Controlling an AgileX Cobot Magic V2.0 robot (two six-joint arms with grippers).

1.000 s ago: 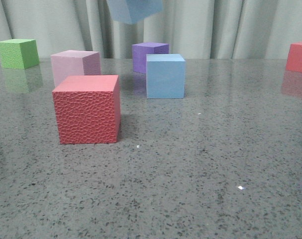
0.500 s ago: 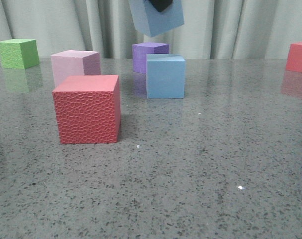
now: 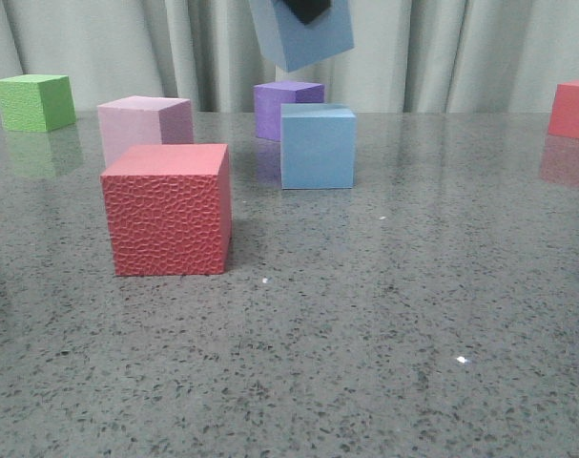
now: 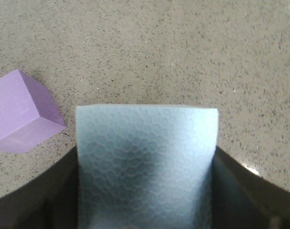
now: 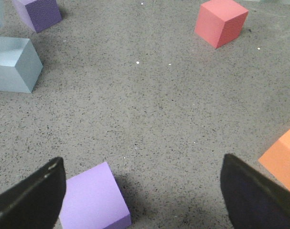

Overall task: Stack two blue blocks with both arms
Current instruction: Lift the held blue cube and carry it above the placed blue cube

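Note:
One blue block point(image 3: 317, 146) rests on the grey table point(image 3: 365, 315) at centre back; it also shows in the right wrist view point(image 5: 13, 63). The second blue block point(image 3: 301, 33) hangs tilted in the air above it, a clear gap between them. My left gripper point(image 4: 145, 191) is shut on this raised block point(image 4: 145, 162), with a black finger point(image 4: 39, 195) on each side. Only a black bit of that gripper point(image 3: 303, 8) shows in the front view. My right gripper point(image 5: 142, 191) is open and empty, high over the table, far from both blue blocks.
A textured red cube point(image 3: 167, 208) stands front left, a pink cube point(image 3: 144, 127) behind it, a green cube point(image 3: 33, 101) far left. A purple cube point(image 3: 285, 107) sits behind the resting blue block. Another red cube point(image 3: 571, 109) is far right. A light purple cube point(image 5: 92, 198) and an orange cube point(image 5: 283, 157) lie near my right fingers.
The held blue block came down and to the right over the first half second, into place above the resting blue block. Since then it has barely moved.

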